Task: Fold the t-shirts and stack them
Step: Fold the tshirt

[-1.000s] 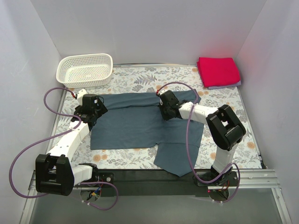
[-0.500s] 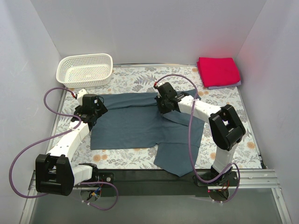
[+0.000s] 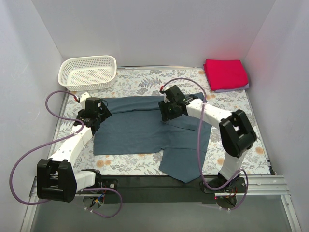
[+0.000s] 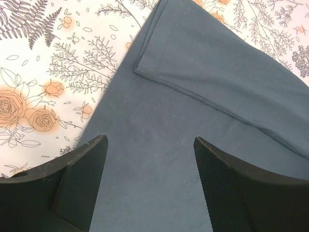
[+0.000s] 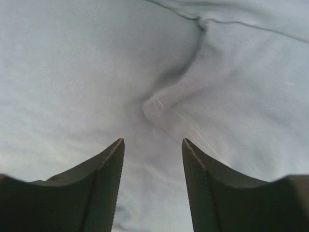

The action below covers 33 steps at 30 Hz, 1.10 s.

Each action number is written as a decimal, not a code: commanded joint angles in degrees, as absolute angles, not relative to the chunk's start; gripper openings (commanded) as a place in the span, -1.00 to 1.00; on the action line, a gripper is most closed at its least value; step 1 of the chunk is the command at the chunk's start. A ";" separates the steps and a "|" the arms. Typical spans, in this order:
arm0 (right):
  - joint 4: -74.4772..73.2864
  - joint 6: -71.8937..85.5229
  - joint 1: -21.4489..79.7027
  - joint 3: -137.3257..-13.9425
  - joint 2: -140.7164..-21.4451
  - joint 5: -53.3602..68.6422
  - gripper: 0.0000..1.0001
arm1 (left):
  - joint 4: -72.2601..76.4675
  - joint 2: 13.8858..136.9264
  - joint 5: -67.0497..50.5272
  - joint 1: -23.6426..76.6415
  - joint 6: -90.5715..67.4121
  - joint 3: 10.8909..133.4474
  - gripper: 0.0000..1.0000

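The blue-grey shirt (image 3: 140, 133) lies spread on the table (image 3: 145, 84), long side left to right, with a raised pucker (image 5: 161, 108) just ahead of the right gripper (image 5: 151, 145), its fingers parted and empty, while the left gripper (image 4: 149, 145) hangs open over the shirt's left edge.

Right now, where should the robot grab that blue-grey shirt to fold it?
Likely the bottom hem at its left edge, coming straight down from above. The blue-grey shirt lies flat, so only an edge or doubled fold gives the jaws cloth to pinch.
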<state>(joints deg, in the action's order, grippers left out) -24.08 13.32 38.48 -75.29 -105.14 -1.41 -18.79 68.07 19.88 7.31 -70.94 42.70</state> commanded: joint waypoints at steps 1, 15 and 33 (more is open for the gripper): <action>-24.26 12.40 33.86 -72.78 -96.52 -2.81 0.00 | -17.75 68.46 21.61 7.03 -72.33 43.77 0.34; -8.44 17.75 9.50 -56.69 -89.73 11.69 -0.06 | -15.30 87.78 18.63 1.76 -87.88 53.52 0.15; -1.76 18.19 4.49 -56.07 -96.06 14.85 -0.10 | -11.87 98.79 20.48 0.79 -88.86 57.83 -0.17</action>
